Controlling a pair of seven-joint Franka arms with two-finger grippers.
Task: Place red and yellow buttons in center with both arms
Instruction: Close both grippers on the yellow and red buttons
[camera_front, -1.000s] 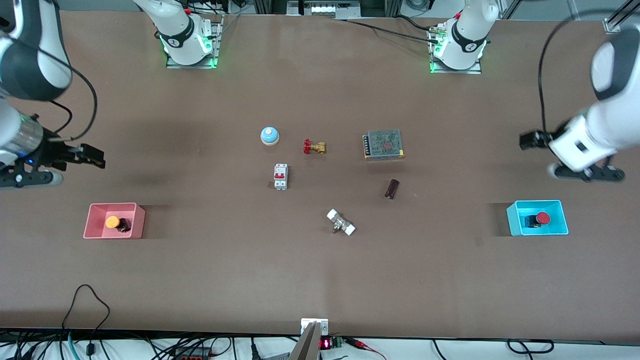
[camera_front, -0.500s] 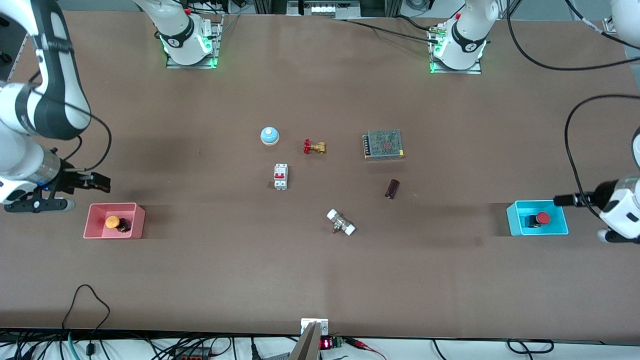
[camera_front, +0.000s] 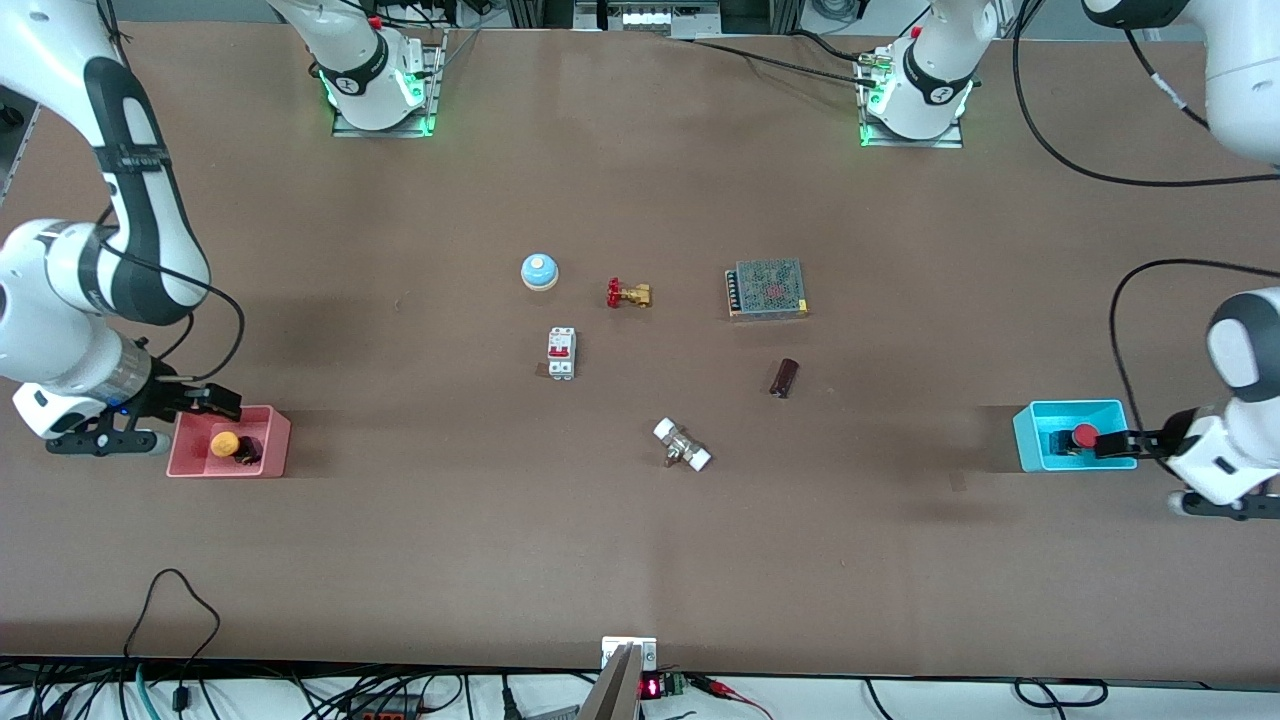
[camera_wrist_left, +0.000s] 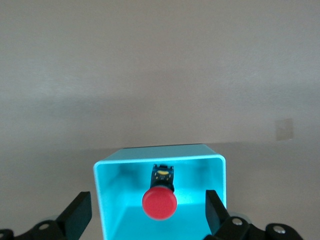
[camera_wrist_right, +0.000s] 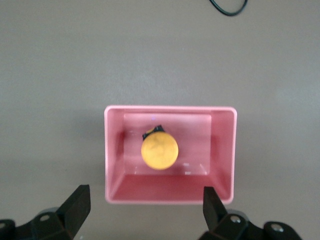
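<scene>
The left gripper (camera_front: 1118, 443), fingers spread, hangs over the cyan plastic tray (camera_front: 1030, 441) at the table's three o'clock, where the round red-capped button (camera_front: 1085, 436) lies. The right gripper (camera_front: 218, 404), also spread, hangs over the pink plastic tray (camera_front: 272, 440) at nine o'clock, where the yellow-capped button (camera_front: 224, 443) lies.

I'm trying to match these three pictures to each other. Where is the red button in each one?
Front view: red button lies in the cyan tray, toward the left arm's end of the table.
Left wrist view: red button in the cyan tray, between the open left gripper fingers.
Right wrist view: not in it.
Shared landmark: the cyan tray.
</scene>
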